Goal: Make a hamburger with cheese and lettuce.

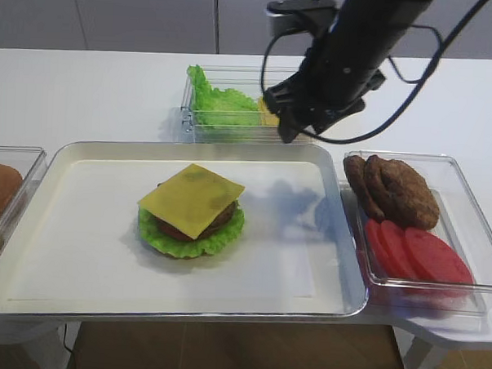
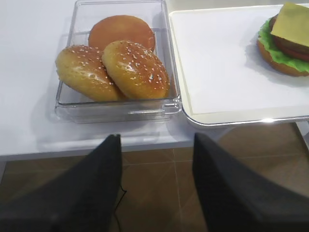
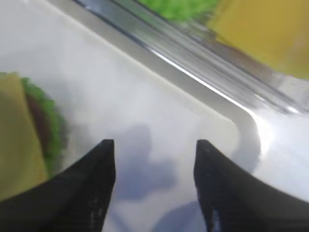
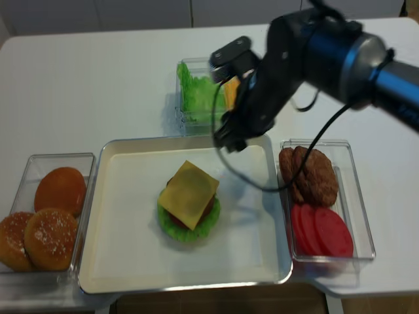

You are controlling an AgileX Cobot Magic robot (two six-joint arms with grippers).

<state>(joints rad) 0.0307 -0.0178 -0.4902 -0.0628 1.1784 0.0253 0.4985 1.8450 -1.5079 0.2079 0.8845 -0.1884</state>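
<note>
The right arm reaches in from the far right and bends down over the far right corner of the metal tray point(image 1: 84, 157). Its right gripper point(image 3: 154, 188) hangs above the tray's bare white floor, both black fingers point(image 3: 91, 193) well apart and nothing between them.

The hamburger point(image 1: 191, 219) sits near the middle of the tray, to the left of and nearer than that gripper, apart from it. The cheese point(image 1: 192, 198) lies flat on top of the patty, turned so its corners overhang. The lettuce point(image 1: 166, 238) frills out beneath, all round the stack.

Just beyond the gripper, past the tray's far rim, stands a clear box point(image 1: 232, 127) with more green leaves and yellow slices. A clear box on the right point(image 1: 466, 186) holds brown patties point(image 1: 397, 191) far and tomato slices point(image 1: 418, 253) near.

The left gripper point(image 2: 157, 183) hovers low off the near left edge of the table, fingers parted and empty, with the bun box point(image 2: 118, 104) just beyond it.
</note>
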